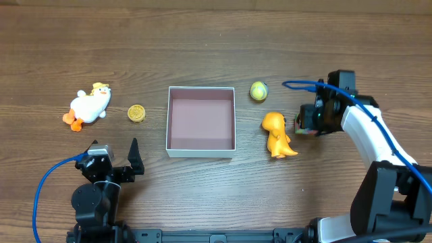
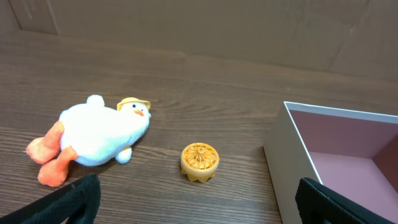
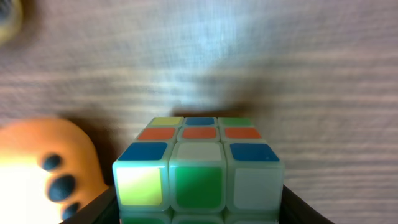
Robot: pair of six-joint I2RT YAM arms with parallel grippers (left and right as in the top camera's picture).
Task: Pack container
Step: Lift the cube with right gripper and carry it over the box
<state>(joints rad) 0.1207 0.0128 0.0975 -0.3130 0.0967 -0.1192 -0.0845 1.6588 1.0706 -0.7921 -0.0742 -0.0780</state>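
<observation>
Closest to the lens, a colour cube (image 3: 199, 174) sits sharp between the two fingers of the right gripper (image 1: 308, 125), which press on its sides, so I judge it held; from there the box (image 1: 167, 121) lies to the robot's left, and the orange dinosaur (image 1: 277, 133) stands between them, so the carry must clear it; the cube has no long axis to mind; the box is empty, open side up, in the middle of the table (image 1: 216, 40); the left gripper (image 1: 116, 160) hangs near its front-left corner, fingers spread wide on nothing, with the duck (image 2: 99, 134) and the yellow disc (image 2: 199, 162) ahead of it.
</observation>
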